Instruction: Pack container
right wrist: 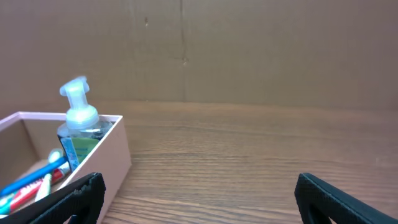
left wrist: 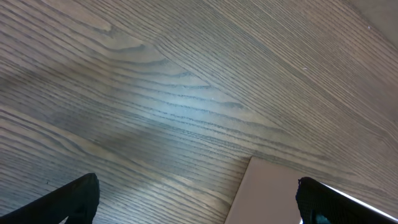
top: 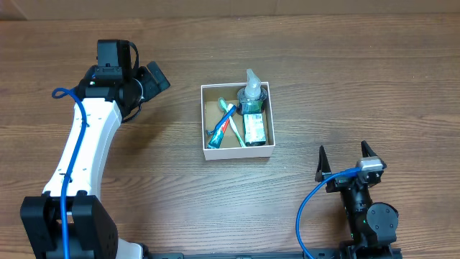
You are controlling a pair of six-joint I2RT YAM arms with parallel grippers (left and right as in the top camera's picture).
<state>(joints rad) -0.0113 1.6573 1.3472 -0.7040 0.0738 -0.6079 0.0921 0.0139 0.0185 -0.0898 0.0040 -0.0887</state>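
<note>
The container (top: 205, 122), a small square box with white walls and a brown floor, sits mid-table. It holds a pump bottle (top: 251, 92), toothbrushes (top: 224, 124) and a green-labelled tube (top: 253, 129). My left gripper (top: 147, 85) is open and empty, to the left of the box; its wrist view shows a corner of the box wall (left wrist: 267, 193) between the fingers (left wrist: 198, 202). My right gripper (top: 346, 160) is open and empty at the front right. Its wrist view (right wrist: 199, 193) shows the box (right wrist: 109, 152) at left with the bottle (right wrist: 78, 124) inside.
The wooden table (top: 323, 72) surrounds the box. A cardboard wall (right wrist: 249, 50) stands behind the table. Blue cables (top: 309, 208) run along both arms.
</note>
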